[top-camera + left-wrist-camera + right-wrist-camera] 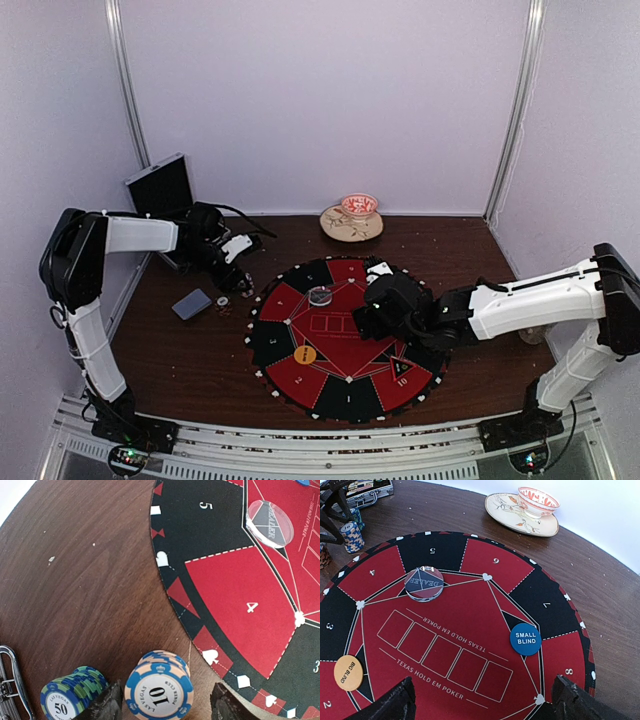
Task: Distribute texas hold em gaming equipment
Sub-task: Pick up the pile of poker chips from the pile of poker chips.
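A stack of blue-and-peach chips (pixel 159 692) marked 10 stands on the wooden table (pixel 90 580), just off the rim of the round mat (pixel 235 585) by its segment 4. The left gripper (pixel 165 705) straddles this stack with its jaws parted. A gap shows on the right side, while on the left the finger may be touching the chips; the view is too tight to tell. Just beside it, to the left in the wrist view, stands a green-and-blue stack (pixel 70 700) marked 50, with the case (pixel 160 186) behind. A grey-blue deck of cards (pixel 191 303) lies on the table near the chips. On the mat rest a clear dealer button (pixel 424 583), a blue Small Blind disc (pixel 525 639) and an orange Big Blind disc (pixel 348 672). The right gripper (pixel 487 700) hangs over the mat, spread wide and empty.
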Available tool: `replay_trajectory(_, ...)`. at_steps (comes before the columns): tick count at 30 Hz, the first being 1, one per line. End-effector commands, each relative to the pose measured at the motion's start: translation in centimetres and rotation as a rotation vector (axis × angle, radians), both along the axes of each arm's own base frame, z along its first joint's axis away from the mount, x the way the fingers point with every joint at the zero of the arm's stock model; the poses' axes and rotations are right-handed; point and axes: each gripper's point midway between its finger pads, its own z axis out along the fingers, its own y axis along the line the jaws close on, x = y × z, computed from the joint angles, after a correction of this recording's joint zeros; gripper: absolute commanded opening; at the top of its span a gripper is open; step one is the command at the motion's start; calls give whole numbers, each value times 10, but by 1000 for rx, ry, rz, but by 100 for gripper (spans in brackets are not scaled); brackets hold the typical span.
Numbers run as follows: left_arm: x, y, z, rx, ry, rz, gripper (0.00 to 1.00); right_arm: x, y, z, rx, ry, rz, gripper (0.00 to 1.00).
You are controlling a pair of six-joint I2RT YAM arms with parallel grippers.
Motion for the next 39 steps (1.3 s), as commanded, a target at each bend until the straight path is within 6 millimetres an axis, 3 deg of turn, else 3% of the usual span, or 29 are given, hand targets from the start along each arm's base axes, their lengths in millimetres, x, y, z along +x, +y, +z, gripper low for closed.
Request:
replay_trajectory(1, 10, -6, 2, -5, -23, 4, 62, 2, 1, 6, 18, -9, -6, 96)
replay_trajectory(8, 11, -5, 2, -2, -29, 7, 60, 2, 2, 6, 22, -9, -6, 96)
replay_trajectory(23, 11, -3, 6, 2, -39, 13, 33, 1, 2, 7, 24, -9, -3, 95)
replay_trajectory(33, 5, -4, 41, -28, -103, -4, 24, 0, -1, 12, 43, -19, -6, 95)
replay_trajectory(39, -14, -27, 71, -37, -162, -102, 24, 1, -11, 26, 61, -55, -28, 96)
